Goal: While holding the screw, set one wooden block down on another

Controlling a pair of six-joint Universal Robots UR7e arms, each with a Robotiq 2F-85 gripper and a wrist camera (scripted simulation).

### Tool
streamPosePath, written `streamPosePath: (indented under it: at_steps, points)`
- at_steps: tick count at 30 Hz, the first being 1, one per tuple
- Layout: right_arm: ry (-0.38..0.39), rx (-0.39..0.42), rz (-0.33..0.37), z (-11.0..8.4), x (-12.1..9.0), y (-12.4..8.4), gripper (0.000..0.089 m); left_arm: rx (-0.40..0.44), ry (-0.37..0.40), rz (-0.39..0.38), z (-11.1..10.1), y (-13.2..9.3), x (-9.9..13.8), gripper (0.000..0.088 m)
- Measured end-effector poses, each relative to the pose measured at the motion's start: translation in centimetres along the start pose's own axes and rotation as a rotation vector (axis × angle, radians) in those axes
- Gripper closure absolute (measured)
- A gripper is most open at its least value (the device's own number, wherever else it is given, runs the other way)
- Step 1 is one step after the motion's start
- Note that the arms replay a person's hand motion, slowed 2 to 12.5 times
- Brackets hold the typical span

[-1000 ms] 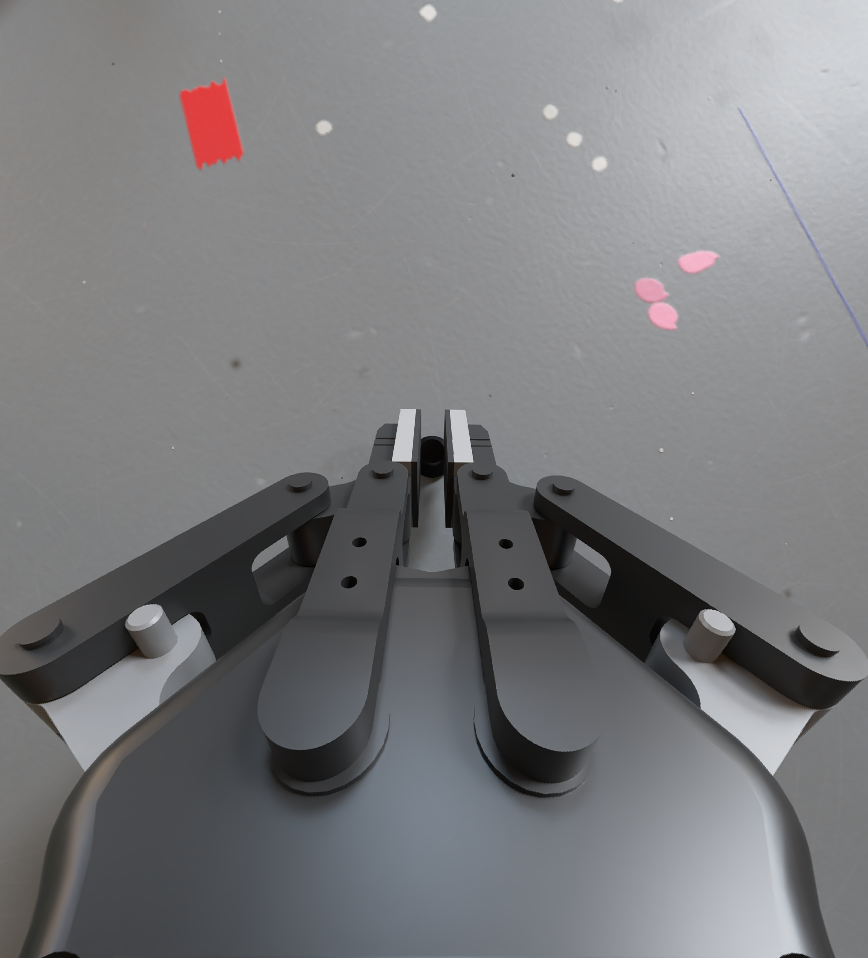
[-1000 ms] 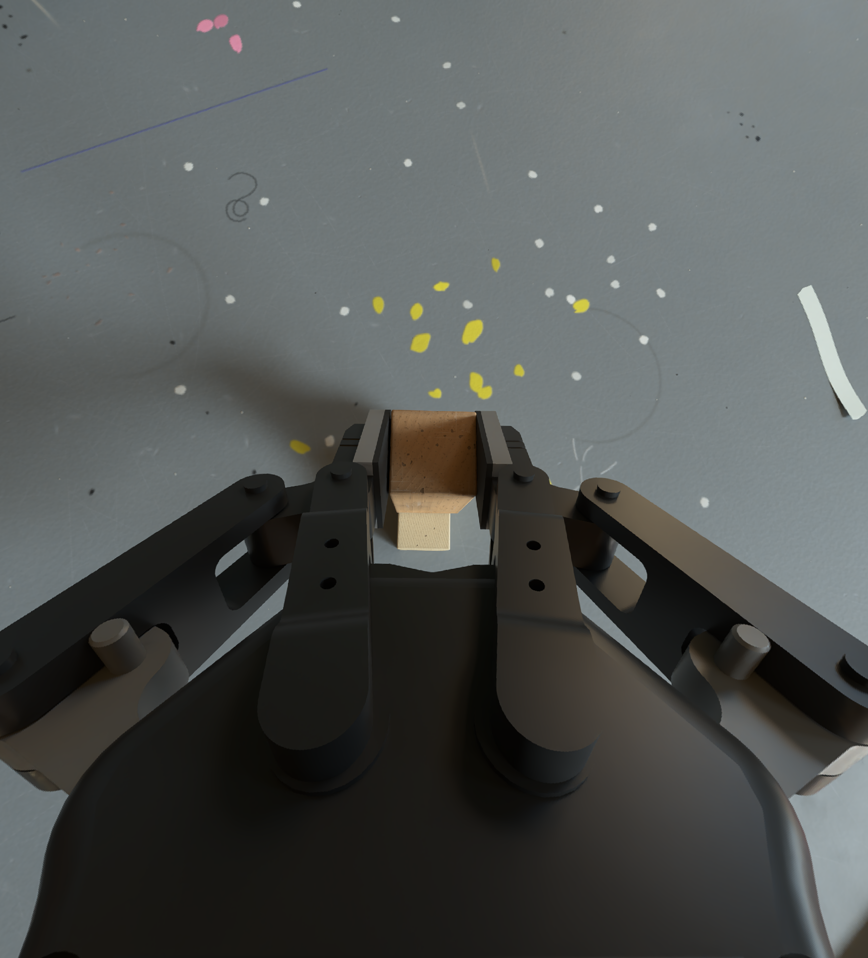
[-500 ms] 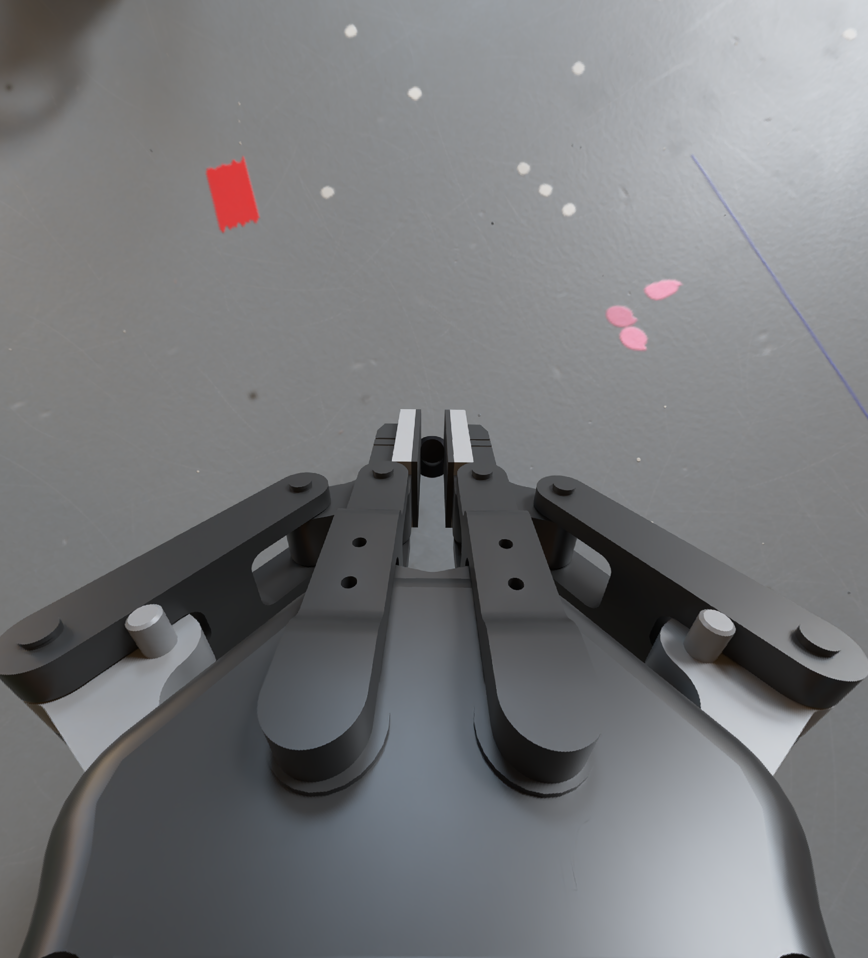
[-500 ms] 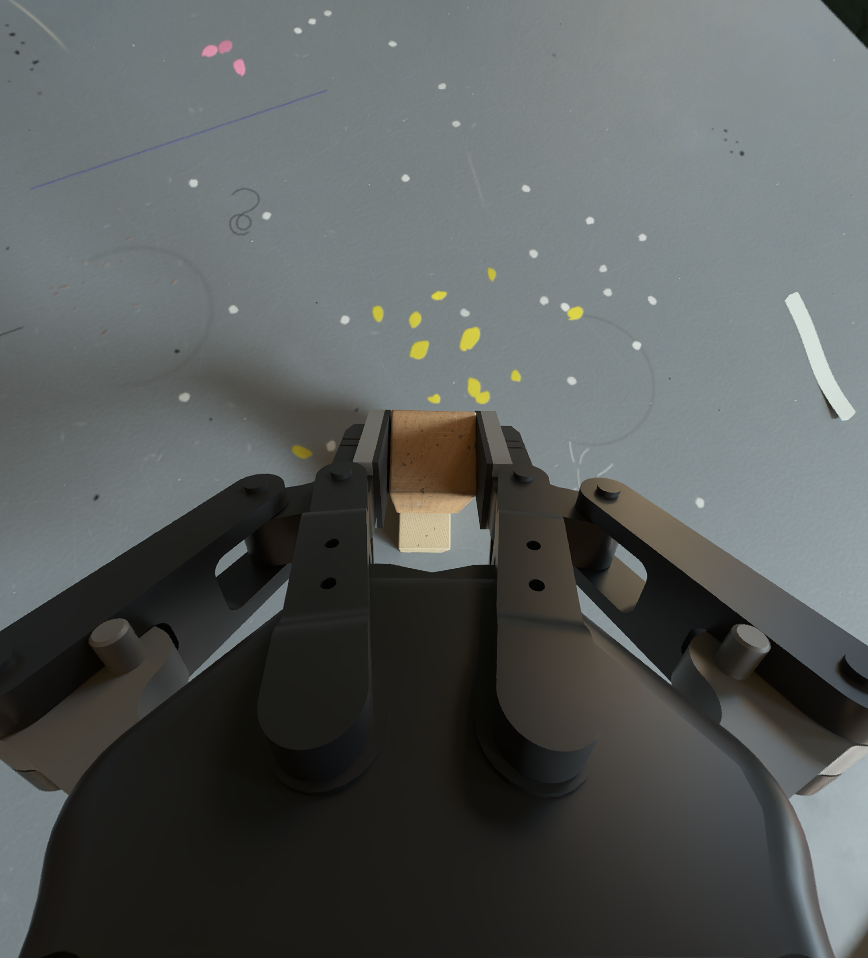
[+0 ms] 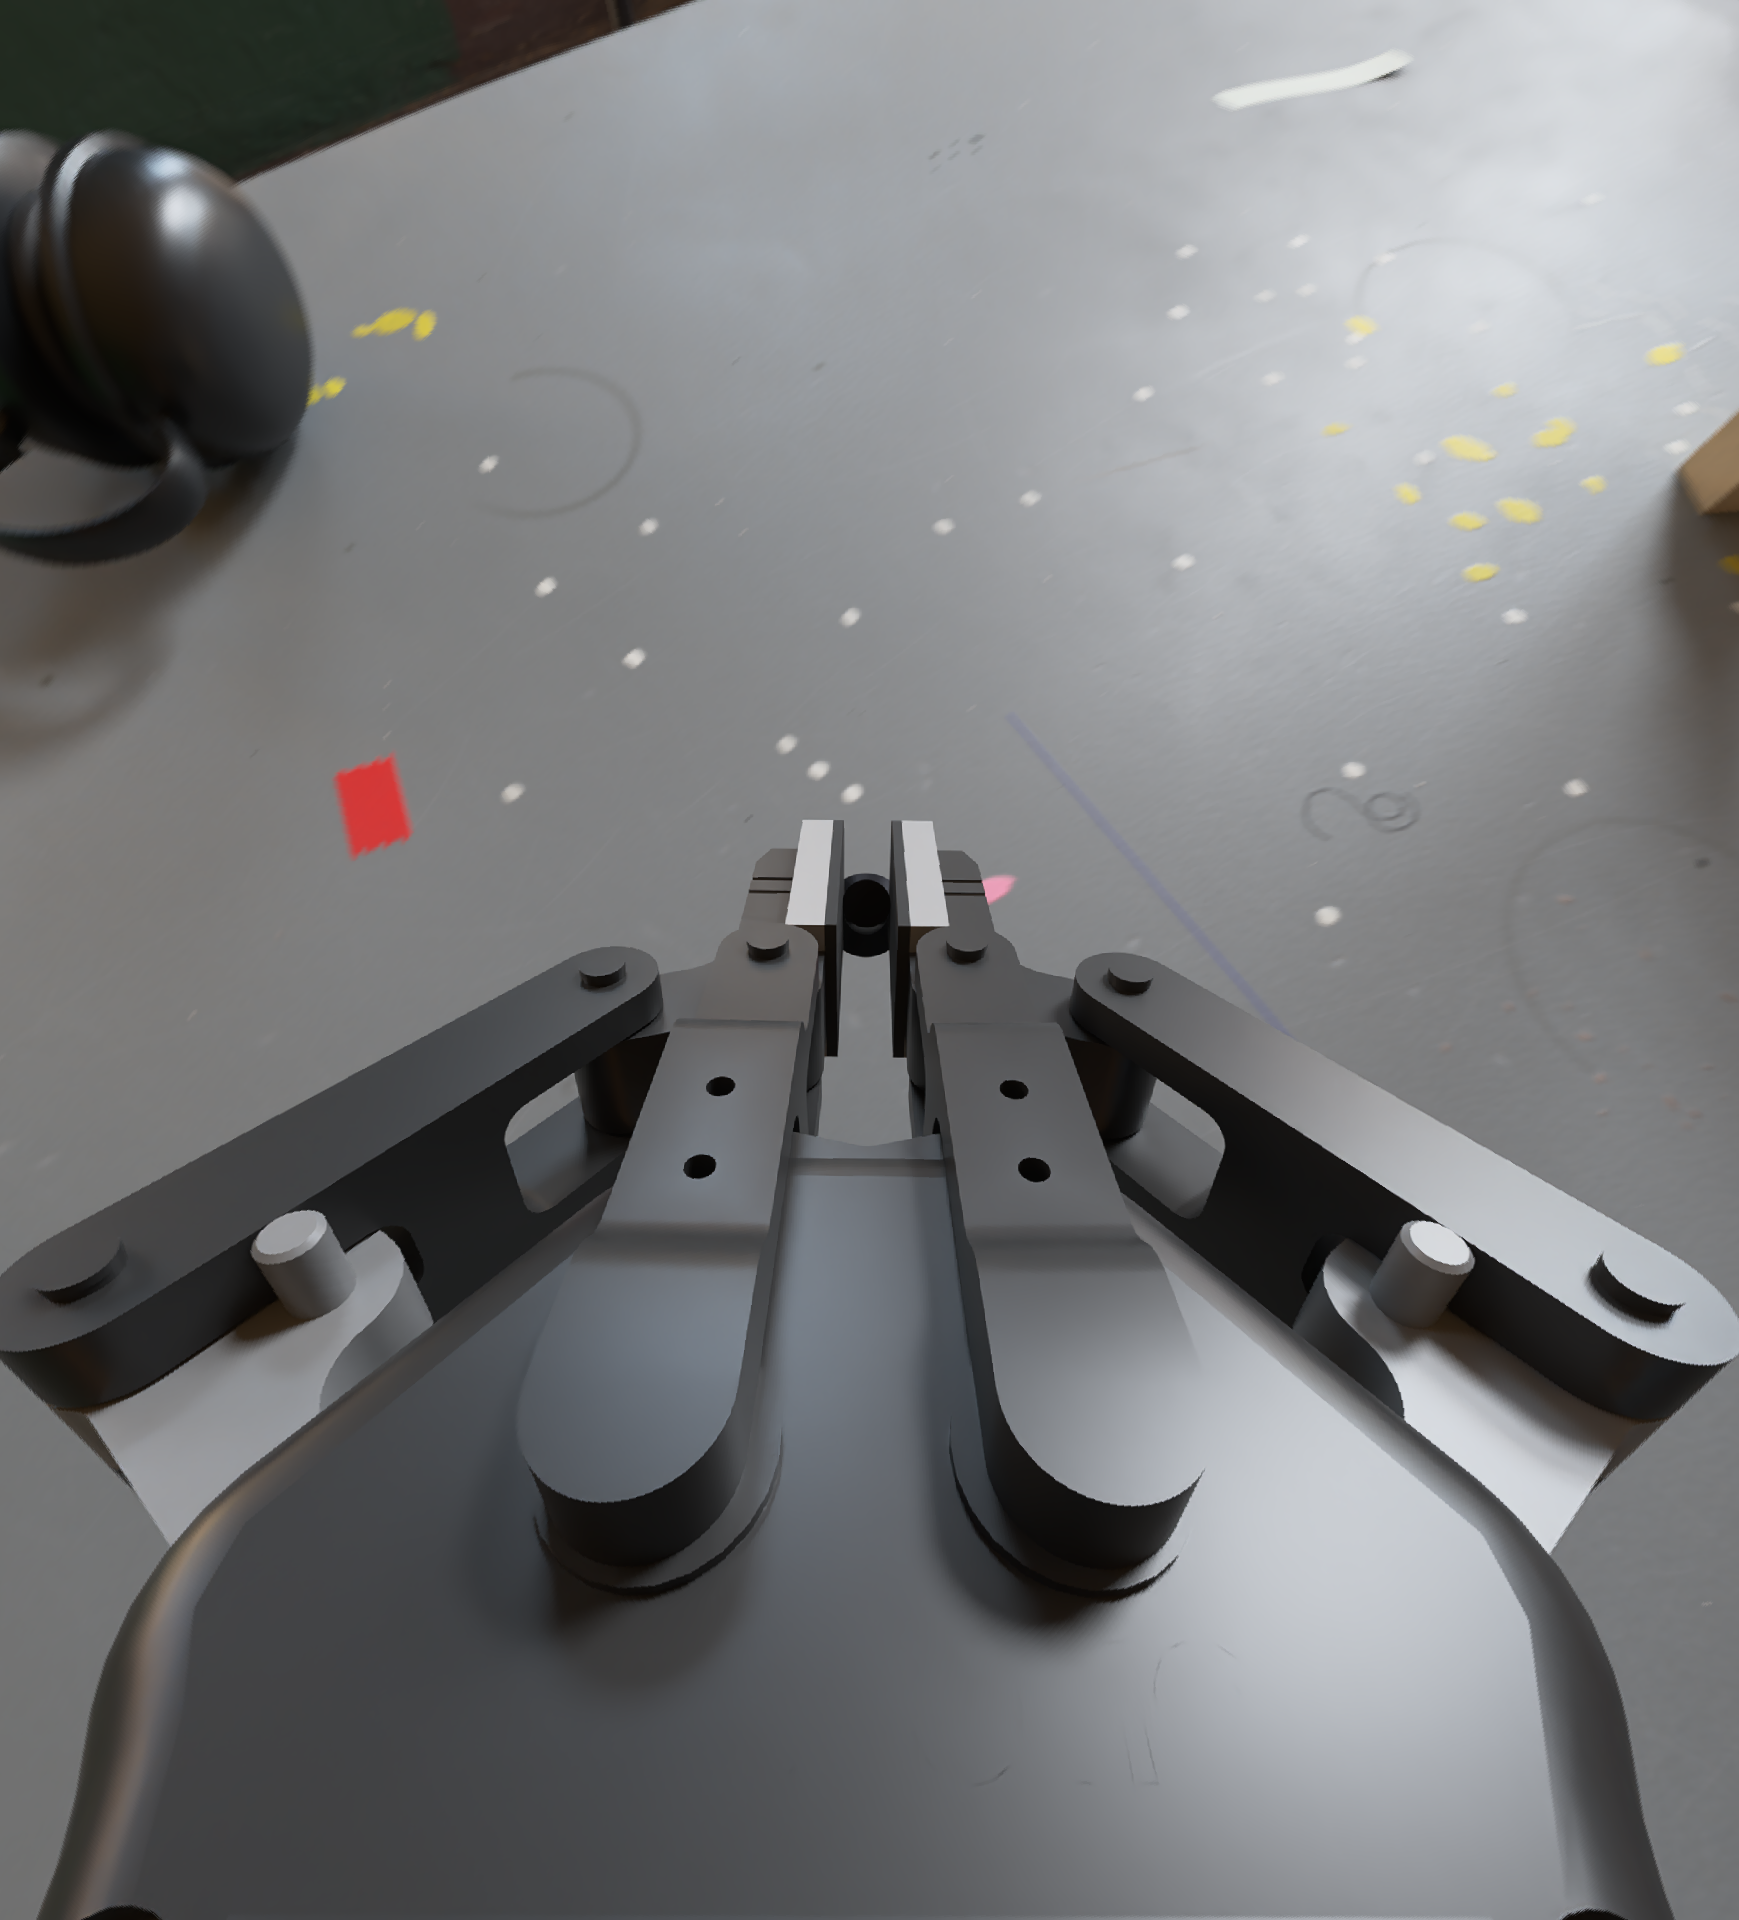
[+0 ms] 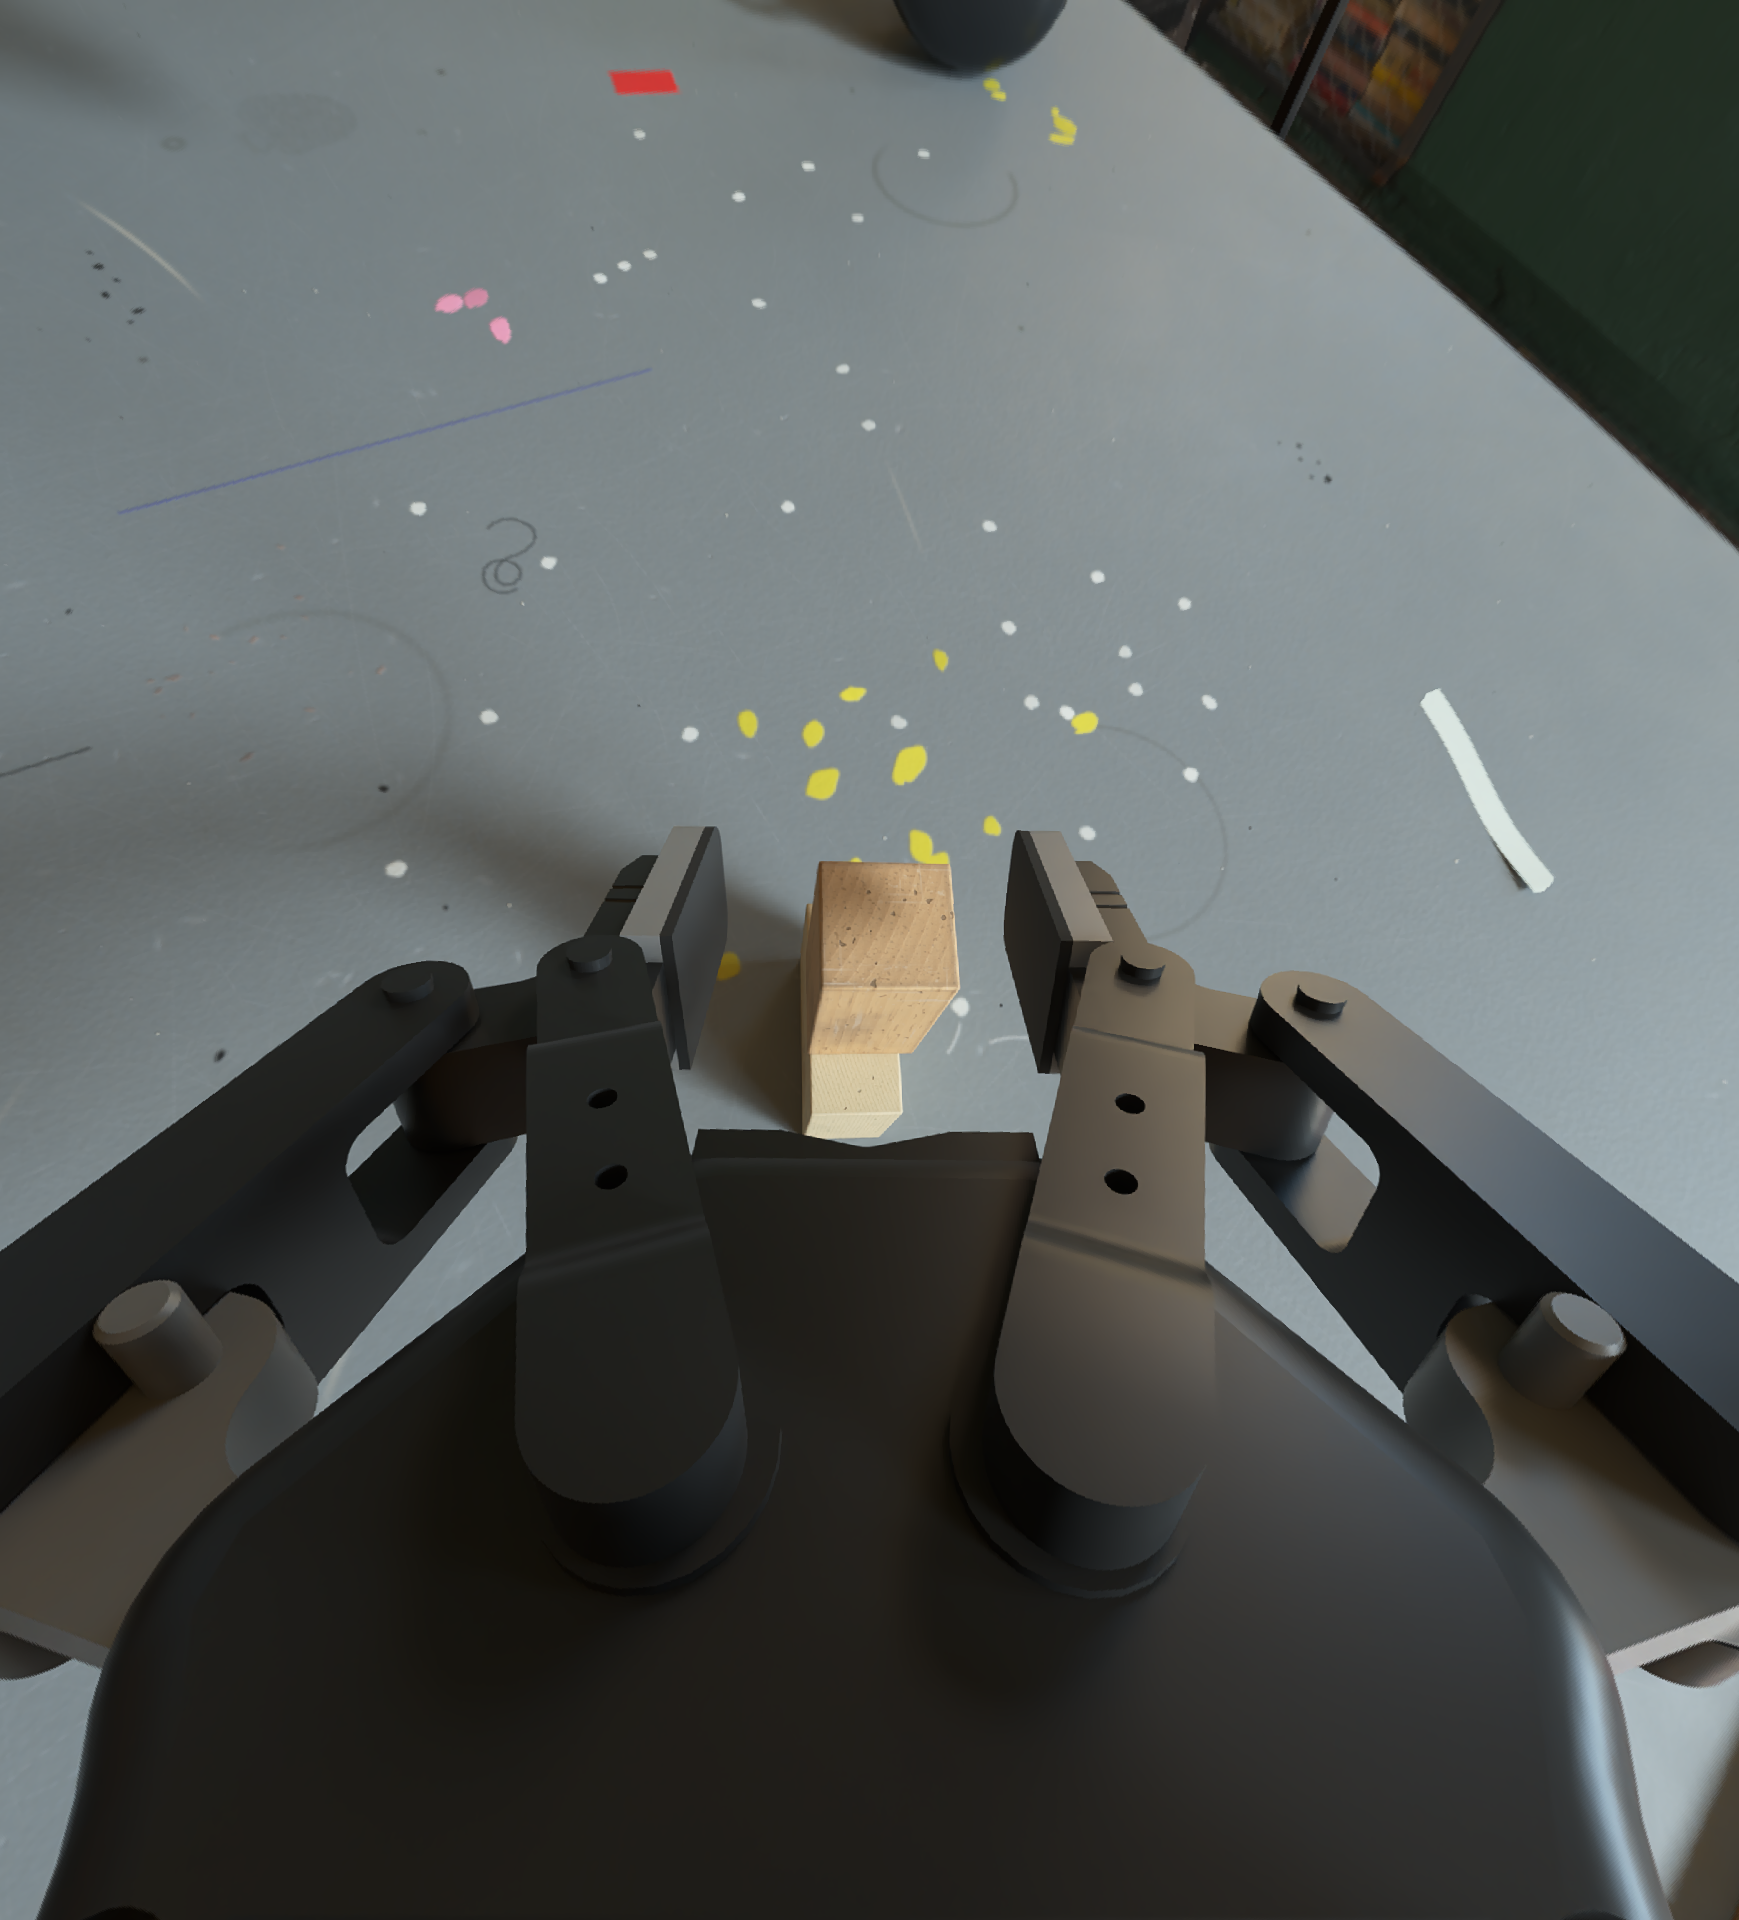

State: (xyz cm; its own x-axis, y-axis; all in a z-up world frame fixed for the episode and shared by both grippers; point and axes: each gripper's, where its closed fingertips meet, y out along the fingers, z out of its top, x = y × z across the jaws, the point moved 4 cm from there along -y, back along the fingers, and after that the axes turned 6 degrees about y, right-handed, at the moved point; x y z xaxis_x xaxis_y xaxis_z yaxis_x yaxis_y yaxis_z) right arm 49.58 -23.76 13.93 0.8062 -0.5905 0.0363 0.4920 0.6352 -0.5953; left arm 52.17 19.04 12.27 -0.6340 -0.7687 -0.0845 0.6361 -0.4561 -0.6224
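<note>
The right gripper [image 6: 865,935] stood open around 2 stacked wooden blocks [image 6: 880,956]; the left gripper [image 5: 866,871] gripped the screw [image 5: 865,906]; only retreat seemed left.

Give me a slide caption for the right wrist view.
Right gripper open around darker wooden block stacked on paler block.

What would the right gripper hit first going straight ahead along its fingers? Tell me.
Probably the darker wooden block, stacked on the paler block: it sits between the open right gripper fingers, untouched. Depth is unclear.
</note>
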Motion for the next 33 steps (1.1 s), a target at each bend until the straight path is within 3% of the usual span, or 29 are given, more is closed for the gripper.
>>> streamPosePath:
  at_steps: [7, 15, 25, 33]
  points:
    - [-0.038, 0.046, -0.013, 0.1, -1.0, -0.9, 0.0395, 0.088, 0.053, -0.141, 4.3, 1.9, 5.0, 0.0803]
    - [-0.047, 0.077, -0.029, -0.6, -1.6, -1.9, 0.0384, 0.132, 0.112, -0.301, 8.0, 4.6, 10.8, 0.0803]
    - [-0.039, 0.152, -0.058, -1.5, -2.3, -4.0, 0.037, 0.168, 0.138, -0.505, 11.5, 7.6, 17.7, 0.0803]
    - [-0.029, 0.174, -0.098, -2.9, -2.2, -5.6, 0.0401, 0.152, 0.165, -0.622, 12.7, 9.7, 22.4, 0.0803]
